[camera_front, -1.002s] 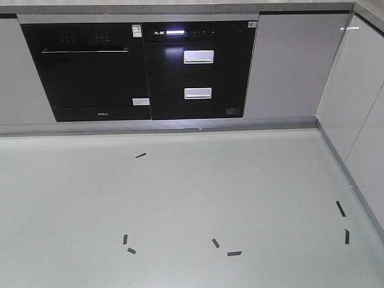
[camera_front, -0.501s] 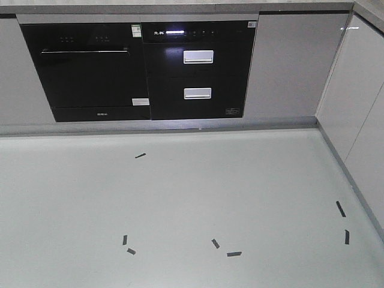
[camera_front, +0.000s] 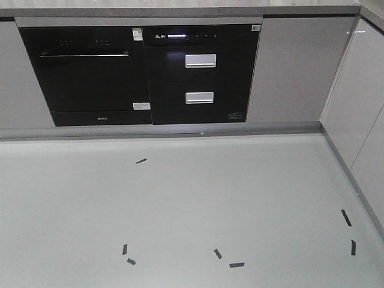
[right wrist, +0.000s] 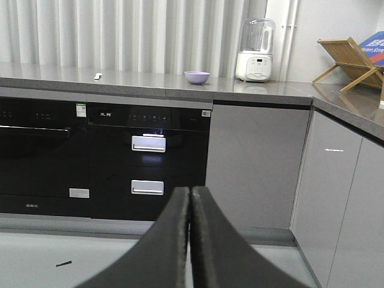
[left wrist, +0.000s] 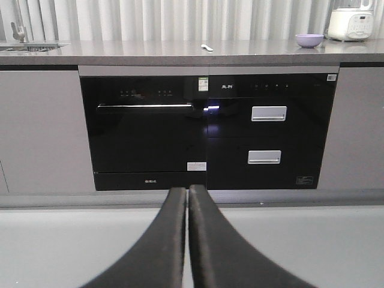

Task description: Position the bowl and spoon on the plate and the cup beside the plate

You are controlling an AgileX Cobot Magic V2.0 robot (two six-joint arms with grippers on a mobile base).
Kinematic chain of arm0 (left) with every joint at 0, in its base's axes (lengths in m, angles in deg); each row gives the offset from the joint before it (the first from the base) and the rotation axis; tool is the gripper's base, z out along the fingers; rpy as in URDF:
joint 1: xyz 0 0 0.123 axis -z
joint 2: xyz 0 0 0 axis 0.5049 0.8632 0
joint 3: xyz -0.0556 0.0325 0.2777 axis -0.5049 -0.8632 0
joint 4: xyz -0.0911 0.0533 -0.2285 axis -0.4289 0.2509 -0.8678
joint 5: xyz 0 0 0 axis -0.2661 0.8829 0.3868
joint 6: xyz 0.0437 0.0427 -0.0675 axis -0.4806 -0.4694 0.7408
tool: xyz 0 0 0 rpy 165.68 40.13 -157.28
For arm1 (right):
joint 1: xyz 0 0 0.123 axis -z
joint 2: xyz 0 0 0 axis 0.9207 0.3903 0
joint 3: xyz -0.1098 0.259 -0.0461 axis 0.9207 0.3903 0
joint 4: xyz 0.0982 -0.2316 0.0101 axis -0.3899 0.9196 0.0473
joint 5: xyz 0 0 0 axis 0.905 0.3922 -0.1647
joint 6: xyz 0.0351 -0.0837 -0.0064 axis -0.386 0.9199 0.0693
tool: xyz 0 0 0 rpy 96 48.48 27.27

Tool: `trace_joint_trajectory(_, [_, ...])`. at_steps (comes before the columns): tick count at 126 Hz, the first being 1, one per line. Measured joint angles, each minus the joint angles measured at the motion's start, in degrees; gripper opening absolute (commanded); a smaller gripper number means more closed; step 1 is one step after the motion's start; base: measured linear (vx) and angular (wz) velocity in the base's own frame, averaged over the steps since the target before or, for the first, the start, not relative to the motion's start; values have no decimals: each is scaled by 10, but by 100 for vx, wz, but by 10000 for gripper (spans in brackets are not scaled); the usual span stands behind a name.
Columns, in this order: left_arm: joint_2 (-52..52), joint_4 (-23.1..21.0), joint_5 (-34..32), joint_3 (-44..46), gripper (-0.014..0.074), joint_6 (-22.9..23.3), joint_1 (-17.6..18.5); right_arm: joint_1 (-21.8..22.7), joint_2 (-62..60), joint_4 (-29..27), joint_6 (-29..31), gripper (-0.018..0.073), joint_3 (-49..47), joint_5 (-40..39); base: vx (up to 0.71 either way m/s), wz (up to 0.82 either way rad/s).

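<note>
- Low in front of the kitchen units hangs the left gripper (left wrist: 187,191). Its two curved black fingers (left wrist: 165,240) are pressed flat together along their length, clamped on nothing.
- Same picture on the other side: the right gripper (right wrist: 190,189) has its black fingers (right wrist: 213,240) closed tip to tip, and it too holds nothing.
- Up on the grey stone countertop (left wrist: 120,51) sits the round lavender-purple plastic bowl (left wrist: 309,40), upright, near a white rice cooker (left wrist: 351,24) at the far right of the left wrist view.
- In the right wrist view, that bowl (right wrist: 197,77) stands above the right end of the drawer unit. A white blender-style appliance with a clear jug (right wrist: 255,51) is near it on the right.
- The small pale plastic spoon (left wrist: 207,47) lies flat on the same countertop, well apart from the bowl and to its left. In the right wrist view it is only a pale speck (right wrist: 98,75), too small to show its mint tint.
- Under the counter, a black glass-fronted appliance with a long bar handle (camera_front: 90,75) sits just beside a black unit with two silver-handled drawers (camera_front: 201,78), whose display is lit.
- Short black tape marks (camera_front: 141,161) dot the pale grey floor (camera_front: 180,204).
- A slatted wooden rack (right wrist: 351,63) leans on the counter's right corner.
- A sink with a tap (left wrist: 24,43) sits at the counter's left end.
</note>
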Motion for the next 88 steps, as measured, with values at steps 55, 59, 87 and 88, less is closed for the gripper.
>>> trace_joint_trajectory(55, [0, 0, 0, 0, -6, 0, 0, 0, 0, 0, 0, -1, 0, 0, 18, 3])
trace_joint_trajectory(59, [0, 0, 0, 0, -6, 0, 0, 0, 0, 0, 0, -1, 0, 0, 17, 0])
trace_joint_trajectory(87, [0, 0, 0, 0, -6, 0, 0, 0, 0, 0, 0, -1, 0, 0, 15, -11])
trace_joint_trajectory(88, [0, 0, 0, 0, -6, 0, 0, 0, 0, 0, 0, -1, 0, 0, 15, -17])
